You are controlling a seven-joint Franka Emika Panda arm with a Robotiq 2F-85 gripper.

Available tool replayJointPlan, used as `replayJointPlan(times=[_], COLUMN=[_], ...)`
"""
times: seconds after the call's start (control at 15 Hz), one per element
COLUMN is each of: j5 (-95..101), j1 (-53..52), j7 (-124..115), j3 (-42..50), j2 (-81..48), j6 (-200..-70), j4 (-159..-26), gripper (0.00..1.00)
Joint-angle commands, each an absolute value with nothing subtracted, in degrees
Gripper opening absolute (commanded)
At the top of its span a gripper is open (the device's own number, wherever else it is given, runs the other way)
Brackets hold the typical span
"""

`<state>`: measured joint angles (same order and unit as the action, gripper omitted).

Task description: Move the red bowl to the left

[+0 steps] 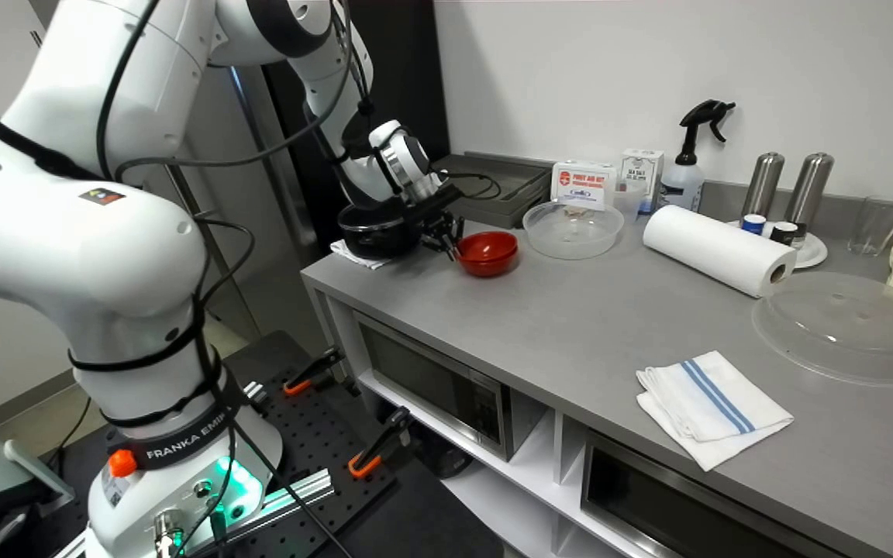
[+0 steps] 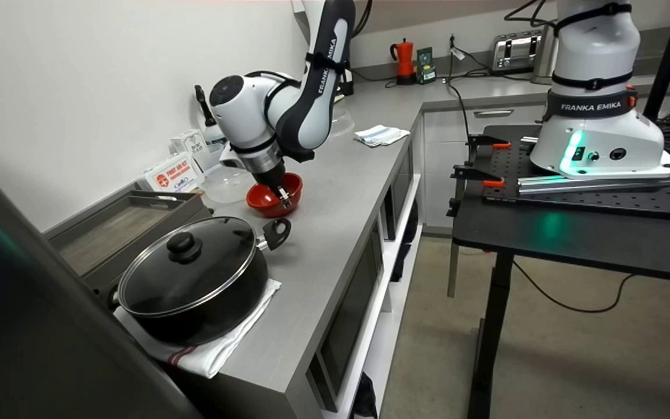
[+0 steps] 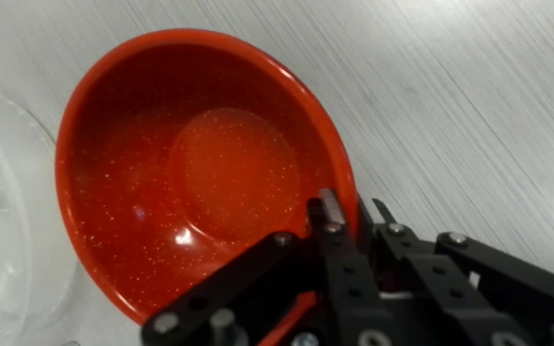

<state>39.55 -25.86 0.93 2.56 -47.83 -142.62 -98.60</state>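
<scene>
I judge the grasp is made: my black two-fingered tool (image 3: 351,204) is pinched narrow on the rim of the small glossy red bowl (image 3: 233,163), at the left end of the finely streaked grey table (image 1: 563,325) in an exterior view. Next calls for a gentle shift left, minding the round black glass-lidded pot (image 2: 192,276). A plain white wall (image 1: 570,85) stands behind.

Fingers (image 2: 285,201) at rim of red bowl (image 2: 261,199), nr lidded blk pot (image 2: 200,291) on wht cloth (image 2: 213,354).
</scene>
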Motion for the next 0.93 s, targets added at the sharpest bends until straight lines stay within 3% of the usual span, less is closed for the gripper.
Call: replayJointPlan(times=[0.0,0.87], j5=[42.7,45.3], j1=[-26.9,-26.5], j7=[-0.1,3.9], j3=[1.7,-1.5], j2=[-49.1,-53.0], j6=[-142.0,-142.1], j4=[-96.0,-89.7], gripper=[0.03,0.03])
